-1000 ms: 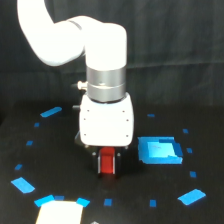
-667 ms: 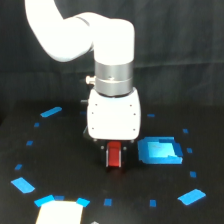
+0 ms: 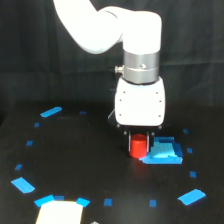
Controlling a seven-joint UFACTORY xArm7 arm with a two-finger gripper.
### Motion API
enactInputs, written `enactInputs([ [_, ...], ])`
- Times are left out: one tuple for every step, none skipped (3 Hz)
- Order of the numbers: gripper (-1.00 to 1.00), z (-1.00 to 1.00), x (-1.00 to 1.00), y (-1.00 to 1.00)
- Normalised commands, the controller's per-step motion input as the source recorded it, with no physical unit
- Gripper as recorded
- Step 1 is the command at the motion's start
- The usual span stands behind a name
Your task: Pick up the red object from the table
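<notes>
Down at the claw (image 3: pixel 139 141) now: its short dark fingers poke out beneath the boxy white wrist housing and sit clamped on the small bright red-orange block (image 3: pixel 138 146), one either side. The upper end of the red block is visible between the fingers; the fingertips themselves are dark against dark, hard to separate. Whether the block's base touches the black matte table (image 3: pixel 80 165) or hangs just clear of it, I can't tell from this angle.

Right beside it, on the exterior view's right, lies a flat bright blue square piece (image 3: pixel 163 153), its near edge apparently against the red block. The white arm (image 3: pixel 115 25) sweeps up and away to the exterior view's upper left, cut off by the frame.

Around them, small blue tape marks dot the table, with larger blue patches (image 3: pixel 51 111) further out. At the bottom edge a pale, blurred rectangular thing (image 3: pixel 59 214) is cut off, unidentifiable.
</notes>
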Motion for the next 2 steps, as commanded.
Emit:
enactInputs([
  [-1.0,0.61,-1.0,0.2],
  [0.75,0.04,-0.64,0.64],
])
